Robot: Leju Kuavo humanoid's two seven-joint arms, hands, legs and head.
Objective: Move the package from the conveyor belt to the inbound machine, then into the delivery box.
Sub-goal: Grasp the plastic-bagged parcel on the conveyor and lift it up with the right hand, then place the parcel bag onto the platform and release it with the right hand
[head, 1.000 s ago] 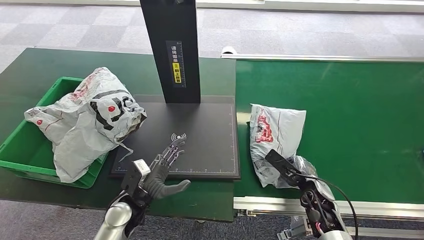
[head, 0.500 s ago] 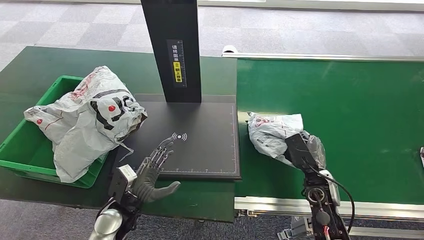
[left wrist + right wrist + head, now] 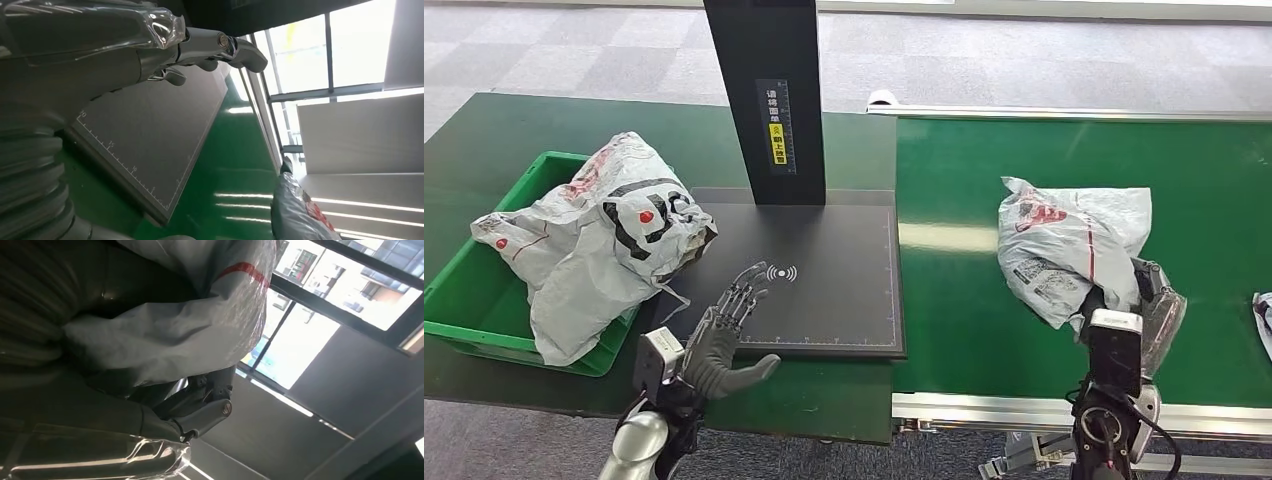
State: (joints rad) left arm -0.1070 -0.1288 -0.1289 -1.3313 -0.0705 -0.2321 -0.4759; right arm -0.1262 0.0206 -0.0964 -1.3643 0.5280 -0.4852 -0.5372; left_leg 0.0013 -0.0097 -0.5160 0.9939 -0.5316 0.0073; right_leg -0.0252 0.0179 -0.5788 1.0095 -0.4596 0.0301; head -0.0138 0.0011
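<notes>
A crumpled grey-white package (image 3: pixel 1069 245) with red print hangs above the green conveyor belt (image 3: pixel 1214 190), gripped from below by my right hand (image 3: pixel 1127 318). In the right wrist view the package (image 3: pixel 190 325) lies against the hand (image 3: pixel 192 412), whose fingers wrap under it. My left hand (image 3: pixel 724 335) hovers open, fingers spread, over the front left corner of the inbound machine's black plate (image 3: pixel 834 300). The left wrist view shows its fingers (image 3: pixel 210 42) above the plate (image 3: pixel 150 140), with the package (image 3: pixel 297 210) far off. The green delivery box (image 3: pixel 484 300) stands to the left.
A large white bag overflows the delivery box and leans onto the plate's left edge. The machine's black column (image 3: pixel 764 100) rises at the back of the plate. Another package (image 3: pixel 1264 325) peeks in at the belt's right edge.
My right hand has taken the package off the belt, lifting it nearly straight up. The left hand drifted slightly left and back toward me, staying open.
</notes>
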